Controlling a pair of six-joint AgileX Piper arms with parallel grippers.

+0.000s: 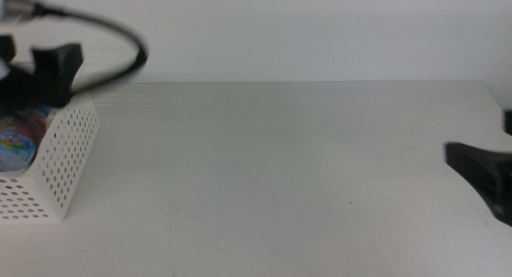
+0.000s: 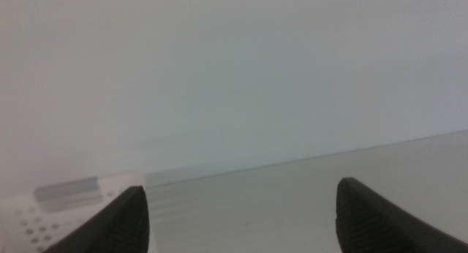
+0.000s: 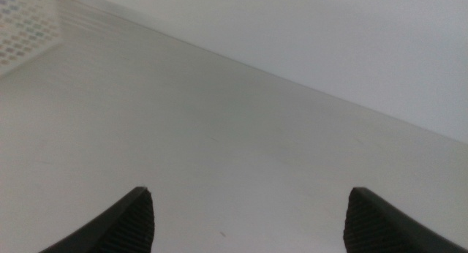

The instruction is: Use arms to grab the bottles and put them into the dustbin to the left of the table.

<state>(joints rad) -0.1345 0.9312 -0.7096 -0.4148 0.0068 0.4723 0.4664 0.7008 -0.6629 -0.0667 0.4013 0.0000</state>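
The table (image 1: 280, 165) is a plain white surface that fills most of the middle view. Nearest the camera its top is bare.

At the right edge of the middle view, the right gripper (image 1: 484, 177) shows as a single dark jaw well above the table. In the right wrist view its two jaws stand wide apart with only bare table between them; the claw is released and holds nothing.

One dustbin (image 1: 60, 161) stands at the left edge of the table. It is a white basket with rows of round holes in its walls. The left wrist view shows a grey tab (image 2: 68, 192) on its rim. A corner of the same basket appears far off in the right wrist view (image 3: 25, 30).

Inside the dustbin, at the left border of the middle view, lies the bottles' coloured wrapping (image 1: 20, 133) in red, blue and white. The items are cut off by the frame and partly hidden, so their number cannot be told.

Farther back, the left gripper (image 1: 40, 69) hangs directly over the dustbin. One black cable (image 1: 120, 45) loops from it toward the wall. In the left wrist view its jaws are spread wide with nothing between them; this claw is also released.
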